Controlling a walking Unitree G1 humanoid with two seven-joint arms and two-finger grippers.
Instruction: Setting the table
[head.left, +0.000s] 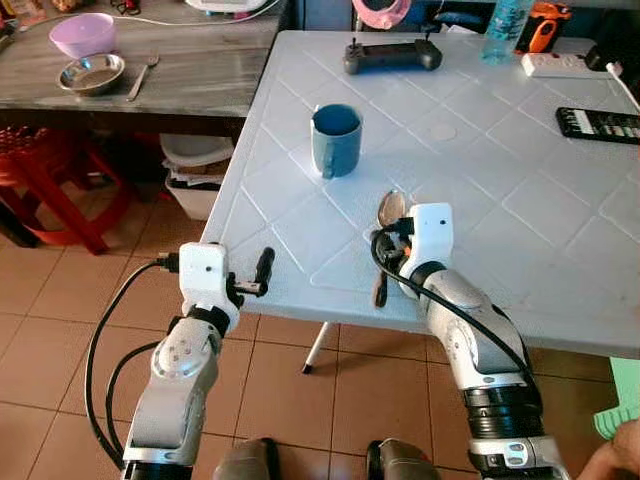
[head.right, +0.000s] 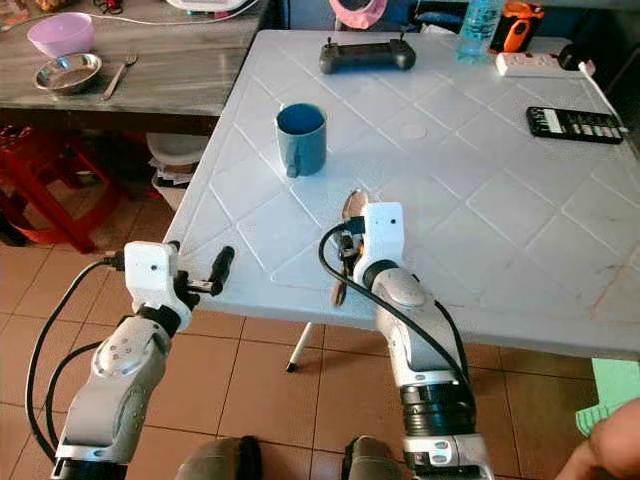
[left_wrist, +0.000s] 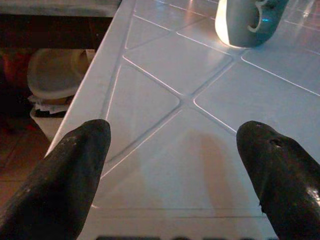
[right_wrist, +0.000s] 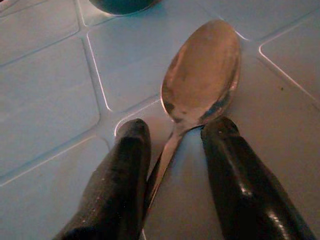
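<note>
White table (head.left: 520, 200): moulded diamond-panel top, near edge directly in front of me. A second, grey wooden table (head.left: 200, 75) stands off to my left, well apart from where I am working.

On the grey table: pink bowl (head.left: 83, 33), steel bowl (head.left: 91, 73) just beside it, fork (head.left: 141, 78) next to that.

On the white table, far side: black controller (head.left: 392, 56), clear bottle (head.left: 506, 28), white power strip (head.left: 556, 64), black remote (head.left: 598, 124) toward my right.

Blue mug (head.left: 336, 139): upright, handle facing me, standing between the far clutter and the near edge, slightly to my left of centre.

Right gripper (right_wrist: 172, 137): low over the near part of the white table, beyond the edge. Fingers (right_wrist: 122, 180) partly closed, one on each side of the spoon's neck; one finger looks to touch the handle, the other shows a thin gap. I cannot tell whether there is real clamping force on it.

Spoon (right_wrist: 202, 75): lying on the tabletop, bowl up and pointing toward the far side, to the right of the mug, handle running back between my fingers toward the table edge.

Left gripper (left_wrist: 175, 150): at the table's near left edge, fingers spread wide, nothing between them; mug visible ahead of it, well apart
</note>
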